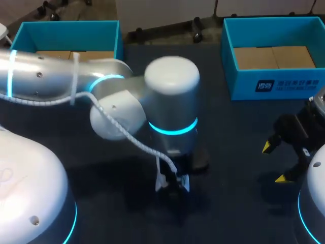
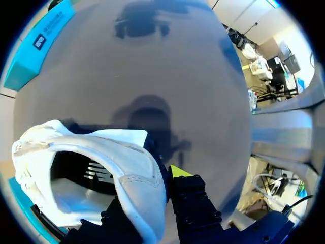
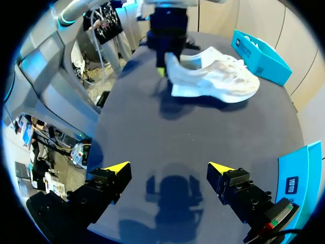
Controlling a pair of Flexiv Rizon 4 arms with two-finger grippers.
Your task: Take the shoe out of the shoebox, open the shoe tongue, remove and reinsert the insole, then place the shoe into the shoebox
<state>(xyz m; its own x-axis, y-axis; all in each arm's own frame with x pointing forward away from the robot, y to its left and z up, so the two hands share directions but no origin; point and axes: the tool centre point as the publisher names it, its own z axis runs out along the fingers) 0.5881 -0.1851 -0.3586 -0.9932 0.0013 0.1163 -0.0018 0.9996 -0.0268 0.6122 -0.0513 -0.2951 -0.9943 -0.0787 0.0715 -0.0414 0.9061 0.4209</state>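
Observation:
The white shoe (image 3: 218,76) is held low over the dark table, toe toward a teal shoebox (image 3: 261,56). My left gripper (image 3: 165,58) has closed on its heel end and lifts it. In the left wrist view the left gripper (image 2: 152,190) is shut on the white heel collar (image 2: 137,173), one finger inside the shoe's mouth and the yellow-tipped one outside. In the head view my left arm reaches to the middle of the table with its gripper (image 1: 172,185) pointing down, hiding most of the shoe. My right gripper (image 3: 167,170) hangs open over bare table, well short of the shoe, and shows at the right edge (image 1: 277,162).
Two open teal shoeboxes stand at the back, one at the left (image 1: 66,38) and one at the right (image 1: 274,56), each with brown cardboard inside. Dark table (image 1: 233,152) lies between my two grippers.

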